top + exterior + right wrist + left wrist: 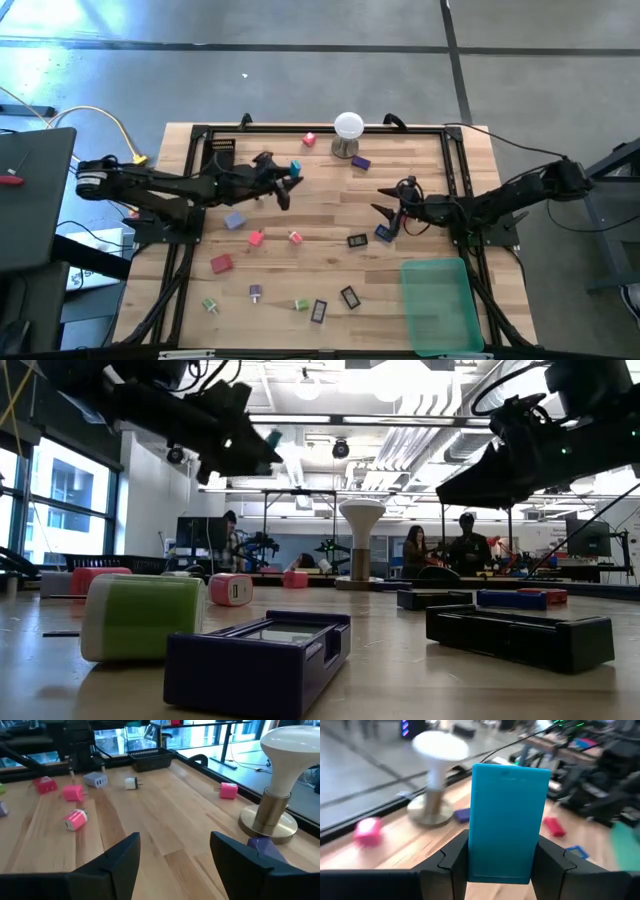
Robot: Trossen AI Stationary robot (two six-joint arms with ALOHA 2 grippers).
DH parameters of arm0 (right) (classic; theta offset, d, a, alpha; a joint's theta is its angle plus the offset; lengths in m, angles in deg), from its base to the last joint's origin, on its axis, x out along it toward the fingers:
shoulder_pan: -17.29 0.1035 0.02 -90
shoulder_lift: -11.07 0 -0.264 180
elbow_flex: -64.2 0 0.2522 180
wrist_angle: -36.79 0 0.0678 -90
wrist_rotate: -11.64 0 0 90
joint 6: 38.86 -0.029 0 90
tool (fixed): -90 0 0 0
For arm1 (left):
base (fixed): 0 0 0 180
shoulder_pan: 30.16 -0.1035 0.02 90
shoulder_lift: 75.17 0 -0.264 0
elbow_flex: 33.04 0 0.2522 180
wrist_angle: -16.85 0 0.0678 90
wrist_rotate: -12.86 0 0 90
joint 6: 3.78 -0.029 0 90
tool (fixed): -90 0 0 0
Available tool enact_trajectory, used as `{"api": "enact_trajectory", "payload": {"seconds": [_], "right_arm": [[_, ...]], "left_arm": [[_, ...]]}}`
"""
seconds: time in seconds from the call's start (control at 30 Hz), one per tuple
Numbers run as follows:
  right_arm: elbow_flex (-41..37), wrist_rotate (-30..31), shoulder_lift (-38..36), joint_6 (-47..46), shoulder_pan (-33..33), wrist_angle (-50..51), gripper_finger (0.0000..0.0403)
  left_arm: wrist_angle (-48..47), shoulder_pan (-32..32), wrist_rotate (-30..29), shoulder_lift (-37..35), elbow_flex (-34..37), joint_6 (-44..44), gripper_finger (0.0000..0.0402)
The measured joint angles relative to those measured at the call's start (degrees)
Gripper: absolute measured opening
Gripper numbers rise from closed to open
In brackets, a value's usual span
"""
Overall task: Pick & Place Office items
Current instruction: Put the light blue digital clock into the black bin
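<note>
We've got the left gripper [291,178] up off the wooden table [330,200], clamped on a teal block [506,822] — pink and red office items [256,238] lie scattered just below it. The right gripper [172,852] hangs open and empty, with the white ball lamp [348,128] beyond it. A green tray [440,305] sits beside the right arm — people stand behind in the room.

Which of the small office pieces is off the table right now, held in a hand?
The flat blue block. It sits clamped between the left hand's fingers, raised above the wood, while the other visible pieces lie on the table. The right hand holds nothing.
</note>
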Motion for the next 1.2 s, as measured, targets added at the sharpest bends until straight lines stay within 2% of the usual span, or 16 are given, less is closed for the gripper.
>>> {"api": "enact_trajectory", "payload": {"seconds": [0.1, 0.27, 0.5, 0.57, 0.7, 0.77, 0.9, 1.03, 1.2], "right_arm": [[0.0, -1.6, 0.0, 0.21, 0.0, 0.31, 0.0227], [0.0, -3.02, 0.0, 1.52, 0.0, 0.41, 0.0227], [0.0, -3.04, 0.0, 3.24, -0.12, 0.44, 0.0227], [0.0, -3.02, 0.0, 3.37, -0.5, 0.37, 0.0227], [0.0, -3.04, 0.02, 3.35, -1.6, 0.13, 0.0227], [0.0, -3.02, 0.02, 3.07, -1.96, 0.11, 0.0227], [0.0, -3.06, 0.02, 2.93, -1.99, 0.09, 0.0227], [0.0, -4.27, 0.02, 2.93, -1.99, 0.07, 0.0227], [0.0, -4.29, 0.02, 2.93, -1.99, 0.07, 0.0227]], "left_arm": [[-7.76, -2.05, -1.48, -4.15, -0.04, 0.56, 0.015], [-24.67, -5.37, -9.67, -12.29, -0.02, 4.09, 0.015], [-48.72, -14.56, -9.14, -21.06, -0.02, 15.72, 0.015], [-52.17, -19.06, -6.16, -21.49, -0.02, 18.28, 0.015], [-53.49, -27.83, 6.18, -19.95, -0.02, 20.46, 0.015], [-53.61, -31.36, 9.72, -18.61, 0.0, 20.06, 0.015], [-53.86, -37.93, 10.64, -16.63, -0.41, 16.58, 0.015], [-54.54, -43.62, 15.03, -16.33, -3.65, 13.84, 0.015], [-63.79, -47.66, 16.13, -15.95, -7.71, 13.89, 0.015]]}}
